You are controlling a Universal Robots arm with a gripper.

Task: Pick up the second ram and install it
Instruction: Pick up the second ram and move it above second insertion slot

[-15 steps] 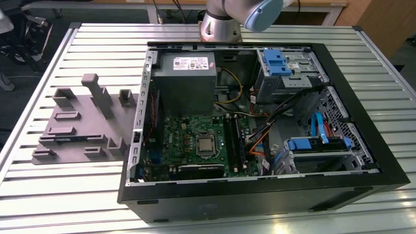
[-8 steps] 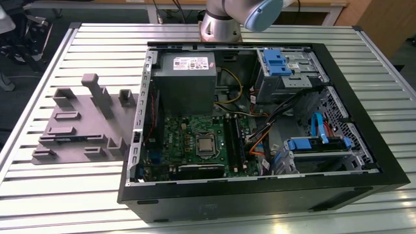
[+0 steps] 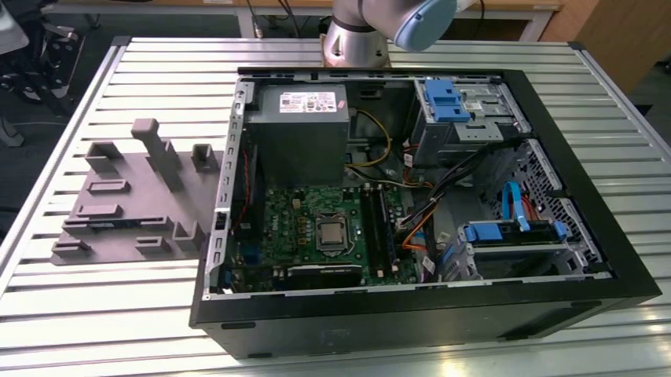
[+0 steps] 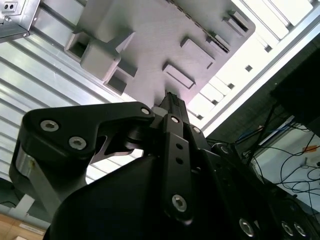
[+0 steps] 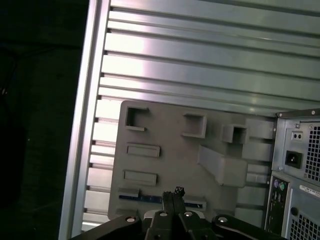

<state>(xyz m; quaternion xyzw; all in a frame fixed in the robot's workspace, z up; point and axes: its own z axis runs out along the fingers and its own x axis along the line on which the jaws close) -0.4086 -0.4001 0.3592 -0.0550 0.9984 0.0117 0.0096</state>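
The second ram stands on edge in a slot of the grey fixture plate (beside the open computer case on the slatted table), under the gripper, whose fingers are pressed together and empty.

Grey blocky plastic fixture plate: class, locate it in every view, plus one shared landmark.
Exterior view: grey fixture plate at the exterior view's left.
First wrist view: fixture plate beyond the end effector.
Second wrist view: fixture plate beyond the end effector.
Shared landmark: ribbed aluminium table.
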